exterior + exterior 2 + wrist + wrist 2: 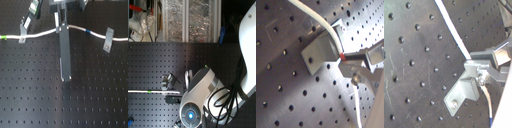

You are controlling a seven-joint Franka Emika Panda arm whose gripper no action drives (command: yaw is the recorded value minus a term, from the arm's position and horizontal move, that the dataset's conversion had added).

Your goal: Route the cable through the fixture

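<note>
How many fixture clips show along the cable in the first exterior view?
2: one clip near the first exterior view's left edge, by the green band; another toward its right, past the blue band. The gripper may hide more.

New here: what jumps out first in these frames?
The white cable stretched across the top of the black perforated board in the first exterior view, passing small metal clip fixtures. The gripper hangs over its middle. In the second exterior view, the arm's white body fills the foreground.

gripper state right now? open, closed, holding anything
Gripper: its fingers sit at the cable in the first exterior view, but whether they are shut on it cannot be told.
</note>
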